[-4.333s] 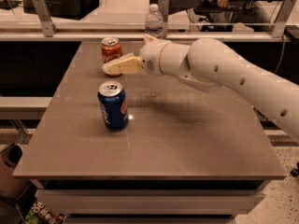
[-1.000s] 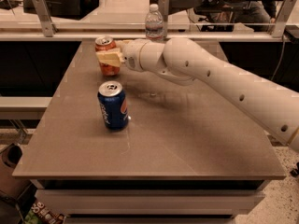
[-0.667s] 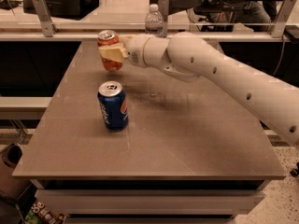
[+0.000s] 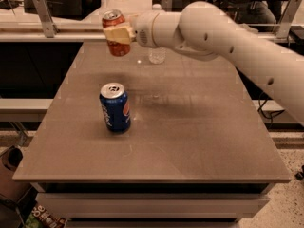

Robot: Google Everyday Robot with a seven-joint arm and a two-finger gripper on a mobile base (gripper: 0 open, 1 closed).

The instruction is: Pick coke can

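The gripper (image 4: pixel 118 34) pinches the coke can (image 4: pixel 118 48) around its middle, holding it nearly upright in the air over the table's (image 4: pixel 199 127) far left part. 1 blue can (image 4: pixel 115 107) stands well apart, nearer the front, with bare tabletop to its right. The arm hides most of the water bottle (image 4: pixel 157 56), and the gripper covers the coke can's lettering.

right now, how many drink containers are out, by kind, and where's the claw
red-orange aluminium coke can: 1, gripped in the claw near the far edge of the grey table
blue aluminium can: 1, upright on the table
clear plastic bottle: 1, mostly hidden behind the arm
total: 3
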